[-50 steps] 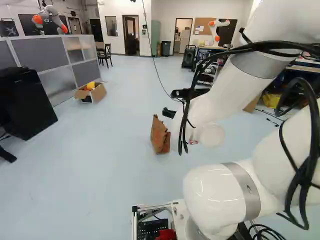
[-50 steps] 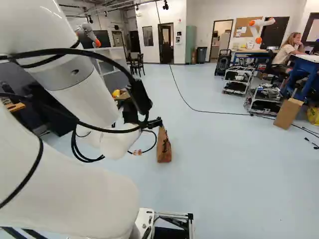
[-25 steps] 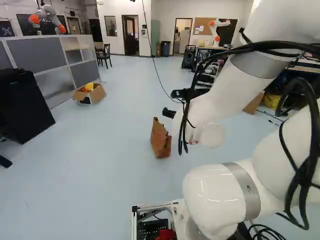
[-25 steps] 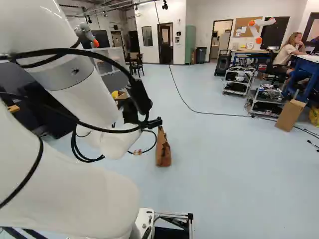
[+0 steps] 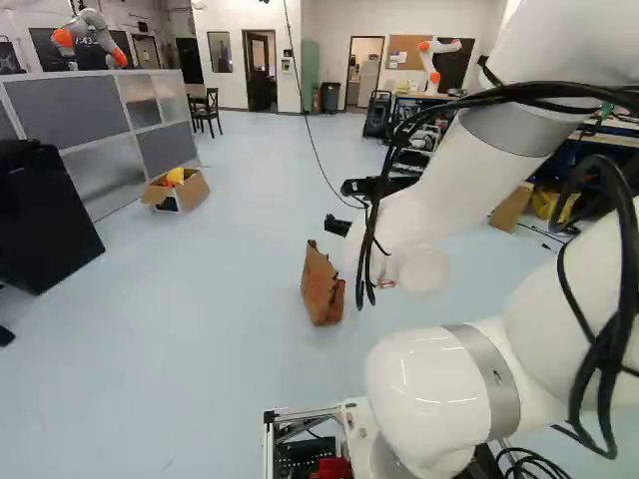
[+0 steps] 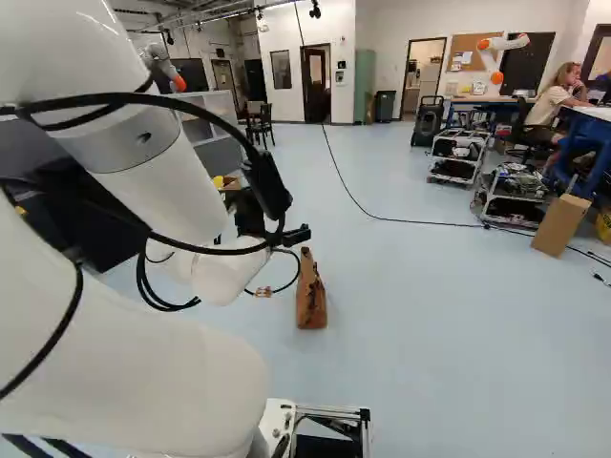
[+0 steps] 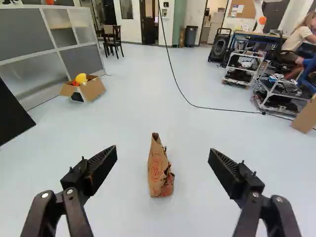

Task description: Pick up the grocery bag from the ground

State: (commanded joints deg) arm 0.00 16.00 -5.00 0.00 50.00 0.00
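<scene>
Evidently base (image 5: 310, 412) is rolling closer, arm (image 5: 479, 175) keeping its pose; grocery bag (image 5: 321, 287) is standing on floor (image 5: 200, 349) near centre of left base view. End effector (image 7: 163, 149) is hanging wide apart, bag showing ahead between fingers; reach is probably becoming shorter.

We see the grocery bag (image 5: 319, 289) standing on the floor (image 5: 190, 359), the box (image 5: 193, 193) farther off beside the partition (image 5: 75, 110).

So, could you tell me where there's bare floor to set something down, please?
Bare floor lies between the paper bag and the open carton, and beyond the bag to the black cable. It's crowded around the carts.
</scene>
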